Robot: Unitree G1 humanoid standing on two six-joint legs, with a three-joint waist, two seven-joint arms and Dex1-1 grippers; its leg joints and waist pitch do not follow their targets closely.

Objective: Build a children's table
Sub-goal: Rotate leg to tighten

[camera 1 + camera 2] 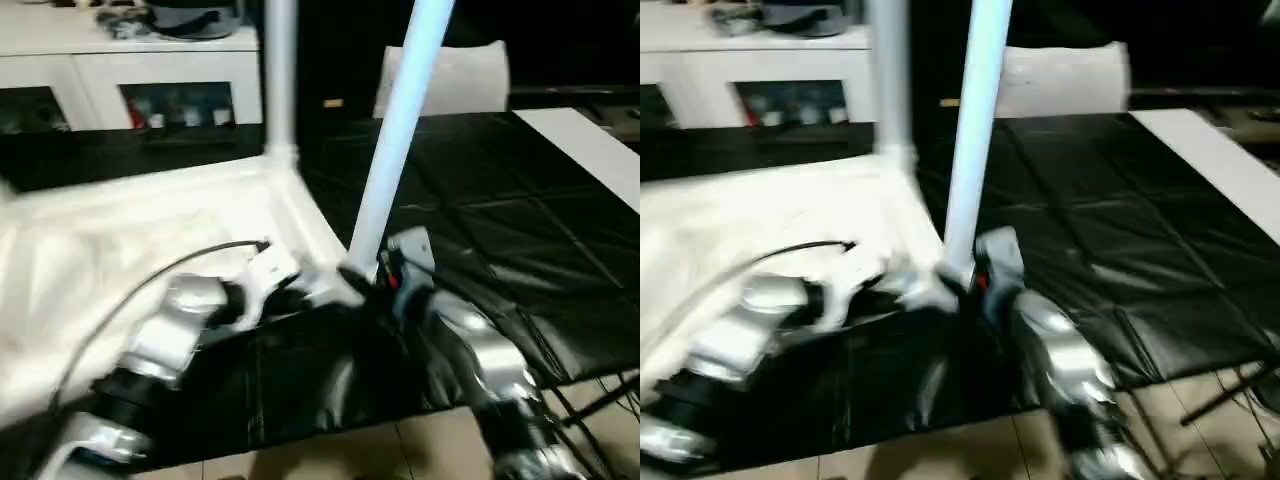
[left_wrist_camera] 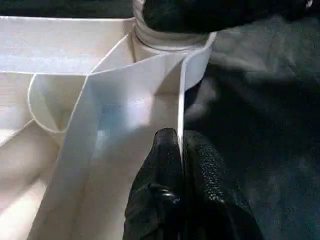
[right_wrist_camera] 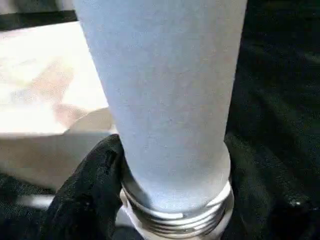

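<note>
Right pincer (image 1: 362,283) gripping leg (image 1: 400,130) (cabinet (image 1: 130,70) behind)

The table top (image 1: 150,250) and legs (image 1: 400,130) were white, the mat (image 1: 500,230) black, forearms (image 1: 480,370) silver, gripper fingers (image 2: 165,200) black.

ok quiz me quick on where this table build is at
1. True or false: the left hand pinches the table top's rim.
2. How many legs rise from the table top?
3. The right hand grips the tilted leg at: A its threaded bottom end, B its middle, C its top.
Key: 1 true; 2 two; 3 A.
</note>
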